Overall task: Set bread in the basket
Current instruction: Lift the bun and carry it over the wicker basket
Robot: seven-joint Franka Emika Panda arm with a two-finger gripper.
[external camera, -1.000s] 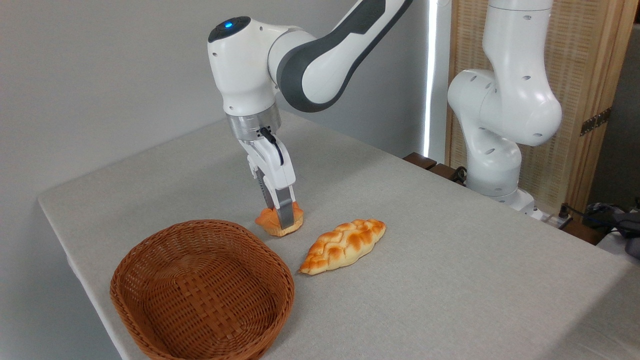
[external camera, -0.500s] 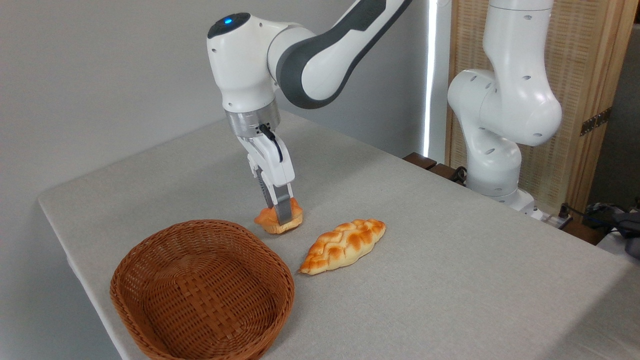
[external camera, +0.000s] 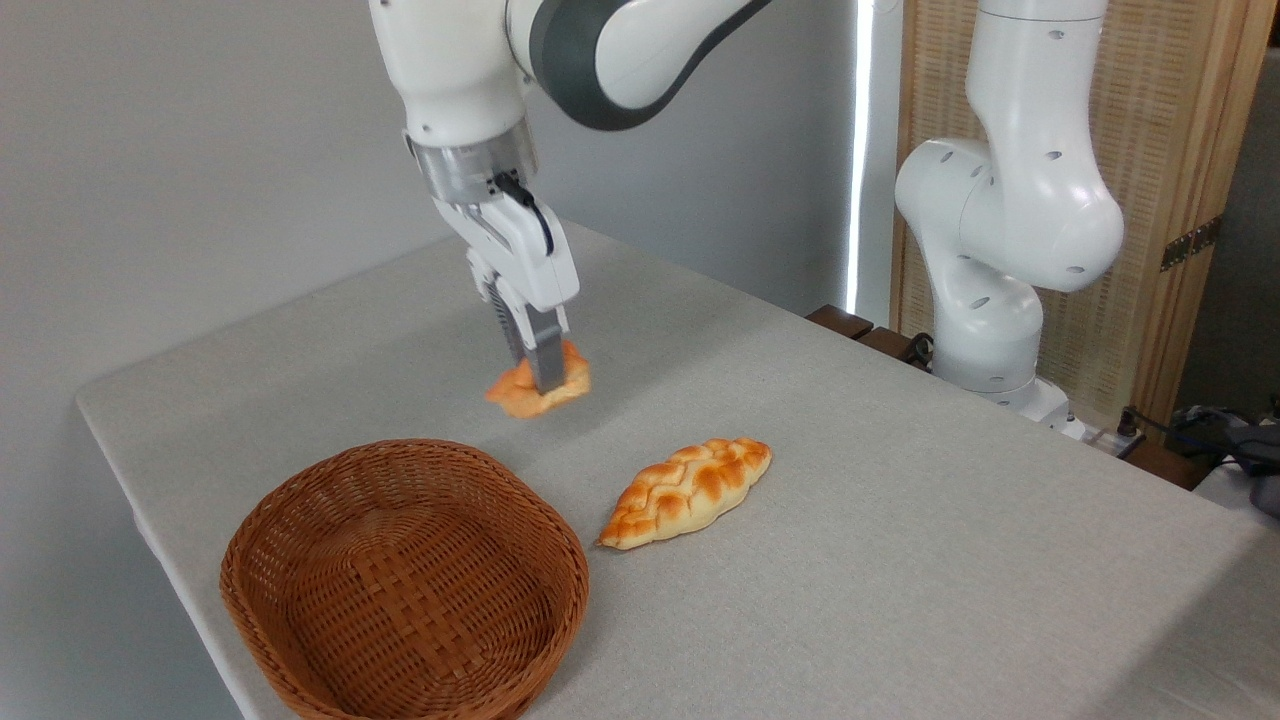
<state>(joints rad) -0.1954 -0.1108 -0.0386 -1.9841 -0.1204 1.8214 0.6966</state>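
**Bun Held Above the Table, Basket Below and to the Left**

Above the grey table [external camera: 900, 520], clear of the cloth: the bread [external camera: 515, 392], a small golden-orange bun, pinched between the two fingers of the gripper [external camera: 545, 378]. Clamped on the bun, fingers pointing down, the near finger crossing the bun's front. Tilted a little, the bun, with its lobed edge sticking out to the left of the fingers.

No brand, label or readable writing anywhere on the arm, the table or the goods.

Lower left, near the table's front corner: the basket [external camera: 300, 540], oval, brown wicker, flared rim, nothing inside it. Well below the bun and slightly left of it; no contact between the two.

Just right of the basket's rim, flat on the cloth: a braided loaf [external camera: 688, 492], leaf-shaped, browned along the ridges, lying on a slant. Close to the basket but apart from it, and off to the lower right of the held bun.

Behind, at the table's far right edge: the white base column of the arm [external camera: 1000, 220], before a wooden screen with woven panels [external camera: 1150, 150]. Further right, dark cables and gear [external camera: 1230, 440], too blurred to name.

Between bun and basket: only open air and bare cloth.
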